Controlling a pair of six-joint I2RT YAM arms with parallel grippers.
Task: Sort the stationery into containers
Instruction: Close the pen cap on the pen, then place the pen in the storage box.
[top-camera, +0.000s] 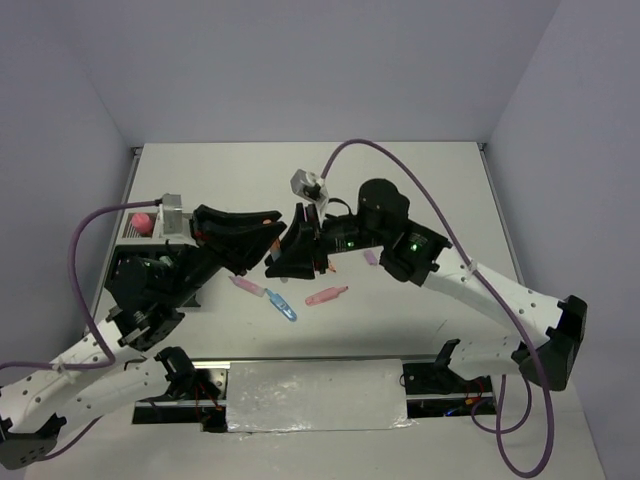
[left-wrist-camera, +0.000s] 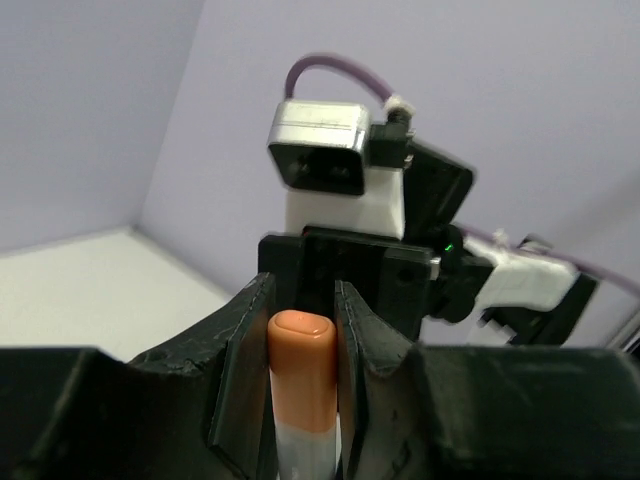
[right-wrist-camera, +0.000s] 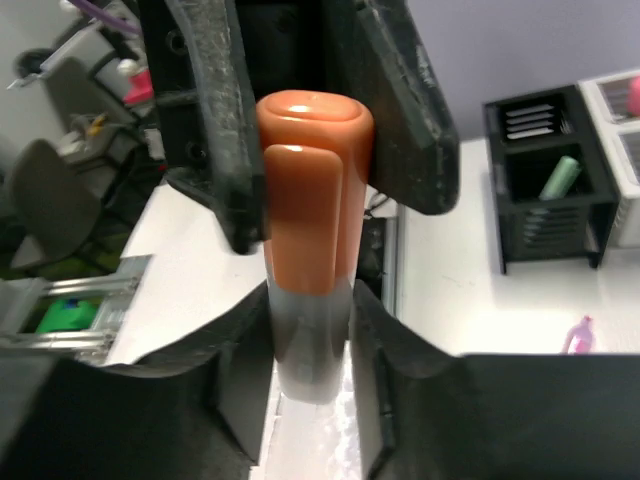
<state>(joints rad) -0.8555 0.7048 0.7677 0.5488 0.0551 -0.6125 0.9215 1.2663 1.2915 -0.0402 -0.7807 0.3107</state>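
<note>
Clamping one orange-capped pen (right-wrist-camera: 312, 190), left jaws grip cap, right jaws body.

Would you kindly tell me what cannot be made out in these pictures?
- Top view: the left arm covers most of the organizer.
- Top view: the orange pen is almost hidden between the left end effector and right end effector.
- Right wrist view: the white compartments are cut off by the right edge.
- Top view: the purple item is too small to identify.
</note>
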